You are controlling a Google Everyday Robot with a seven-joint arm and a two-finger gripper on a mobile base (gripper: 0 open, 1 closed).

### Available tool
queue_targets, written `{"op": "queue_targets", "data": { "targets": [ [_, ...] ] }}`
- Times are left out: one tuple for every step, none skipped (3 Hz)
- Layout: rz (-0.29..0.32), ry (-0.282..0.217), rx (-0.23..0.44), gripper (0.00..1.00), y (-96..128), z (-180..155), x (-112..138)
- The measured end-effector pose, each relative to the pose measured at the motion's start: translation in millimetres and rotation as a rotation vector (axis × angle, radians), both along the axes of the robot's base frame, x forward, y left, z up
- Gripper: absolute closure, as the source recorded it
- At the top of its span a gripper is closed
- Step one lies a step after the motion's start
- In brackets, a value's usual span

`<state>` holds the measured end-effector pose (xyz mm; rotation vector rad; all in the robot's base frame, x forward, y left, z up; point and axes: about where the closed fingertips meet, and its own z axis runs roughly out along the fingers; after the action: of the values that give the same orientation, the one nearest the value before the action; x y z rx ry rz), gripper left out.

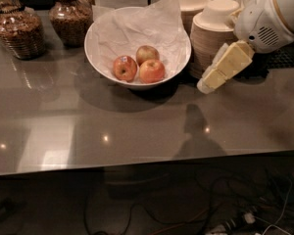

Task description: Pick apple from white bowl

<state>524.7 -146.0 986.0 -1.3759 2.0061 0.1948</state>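
The white bowl (pixel 95 58), wide and lined with crumpled white paper, stands at the back of the grey counter. Three apples lie in it. The orange-red apple (pixel 152 71) with a yellowish blush is at the front right. A darker red apple with a sticker (pixel 124 68) is to its left, and a paler greenish-tan apple (pixel 147 54) is behind. My gripper (pixel 206 86), cream-coloured, hangs from the white arm at the upper right, its tip just right of the bowl's rim and above the counter.
Stacks of beige disposable bowls (pixel 211 33) stand right of the white bowl, just behind my gripper. Two glass jars of brown food (pixel 18 31) (pixel 70 14) stand at the back left. The grey counter (pixel 137 126) has its front edge low in view; cables lie on the floor below.
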Motion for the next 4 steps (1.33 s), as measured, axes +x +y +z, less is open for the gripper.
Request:
{"op": "queue_targets", "data": {
  "targets": [
    [-0.02,-0.022,0.097,0.0,32,5,30],
    [-0.012,-0.041,0.185,0.0,87,5,85],
    [-0.012,-0.042,0.184,0.0,87,5,85],
    [-0.019,-0.065,0.181,0.0,97,-7,91]
  ]
}}
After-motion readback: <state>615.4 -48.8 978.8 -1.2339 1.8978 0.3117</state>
